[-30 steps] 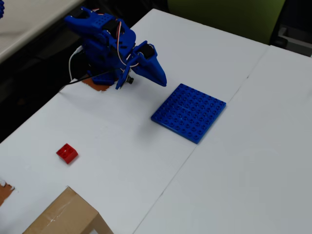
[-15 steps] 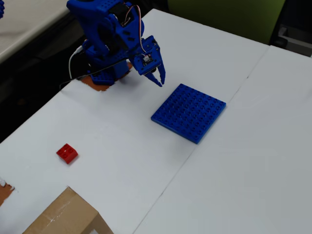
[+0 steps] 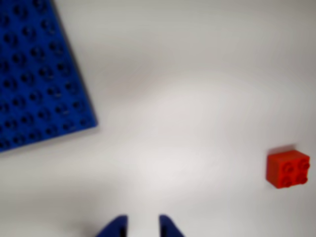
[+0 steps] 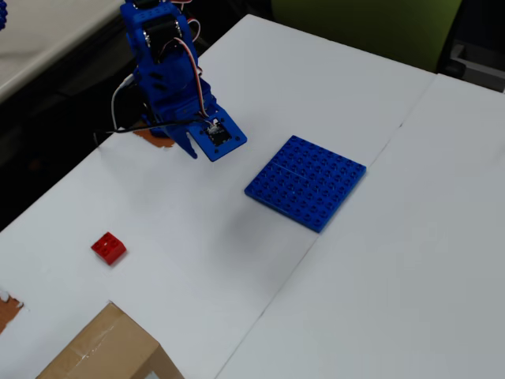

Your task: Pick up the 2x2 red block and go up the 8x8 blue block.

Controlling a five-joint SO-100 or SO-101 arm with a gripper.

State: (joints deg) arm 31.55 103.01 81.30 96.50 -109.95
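Note:
The 2x2 red block (image 3: 288,169) lies on the white table at the right edge of the wrist view. In the overhead view it (image 4: 108,248) sits at the lower left, well apart from everything. The 8x8 blue block (image 3: 39,74) lies flat at the upper left of the wrist view and in the middle of the overhead view (image 4: 306,181). My gripper (image 3: 143,228) shows two blue fingertips with an empty gap between them, above bare table between the two blocks. In the overhead view the gripper (image 4: 188,147) hangs off the blue arm at the upper left.
A cardboard box (image 4: 102,351) stands at the bottom left, near the red block. The table's left edge (image 4: 47,197) runs diagonally, with dark floor beyond. A seam (image 4: 316,245) splits the white table surface. Orange-brown board shows through the torn white surface by the arm's base.

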